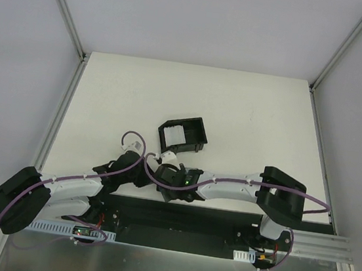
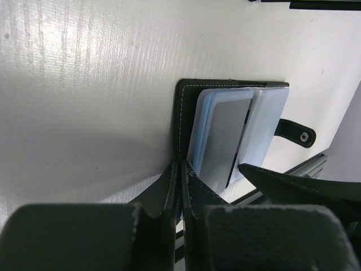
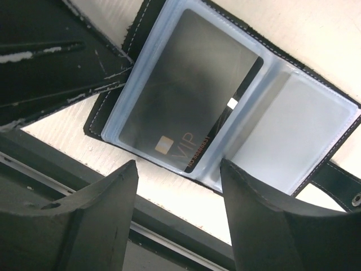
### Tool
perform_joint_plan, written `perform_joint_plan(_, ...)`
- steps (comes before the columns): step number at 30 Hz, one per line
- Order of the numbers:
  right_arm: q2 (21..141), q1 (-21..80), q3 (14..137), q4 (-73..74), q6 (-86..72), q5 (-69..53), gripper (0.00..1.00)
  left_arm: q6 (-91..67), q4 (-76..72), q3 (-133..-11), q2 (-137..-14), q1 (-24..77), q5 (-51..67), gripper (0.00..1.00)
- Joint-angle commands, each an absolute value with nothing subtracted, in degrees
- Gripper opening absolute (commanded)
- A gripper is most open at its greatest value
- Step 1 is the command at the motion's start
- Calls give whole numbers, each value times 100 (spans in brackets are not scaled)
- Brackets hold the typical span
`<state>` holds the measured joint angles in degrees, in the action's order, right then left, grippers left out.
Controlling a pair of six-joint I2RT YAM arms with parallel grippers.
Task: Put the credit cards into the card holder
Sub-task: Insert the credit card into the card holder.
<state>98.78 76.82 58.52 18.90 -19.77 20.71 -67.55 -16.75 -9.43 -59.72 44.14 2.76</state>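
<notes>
The card holder (image 3: 293,130) lies open on the white table, its clear bluish sleeves facing up. A dark card marked VIP (image 3: 186,107) sits inside the left sleeve; the right sleeve looks empty. My left gripper (image 2: 181,169) is shut on the black cover edge (image 2: 181,113) of the holder. Just short of the holder's near edge my right gripper (image 3: 179,169) hovers open, with nothing between its fingers. The snap tab (image 2: 296,132) sticks out to the side. A pale stack of credit cards (image 1: 176,135) rests in the black box. Both grippers meet over the holder (image 1: 168,156).
The black open-topped box (image 1: 197,136) stands just beyond the holder, mid-table. A dark metal rail (image 3: 169,226) runs along the table's near edge right under the right gripper. Grey walls enclose the table on three sides.
</notes>
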Motion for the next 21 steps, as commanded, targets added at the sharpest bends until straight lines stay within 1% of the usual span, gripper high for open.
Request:
perform_joint_plan(1,9905,7770,6003,2083,-1969,2329,63,-6759,-1485,-905,-6029,4395,255,0)
perform_joint_plan(7,10108,7770,6012,2197,-2109,2540,64,-6785,-1538,-870,-6029,4386,281,0)
perform_joint_plan(15,9827,7743,5950,2223,-2258,3040,64,-6829,-1547,-765,-5915,4395,246,0)
perform_joint_plan(21,9519,7682,5740,2118,-2390,3164,64,-6855,-1547,-694,-5836,4386,229,0)
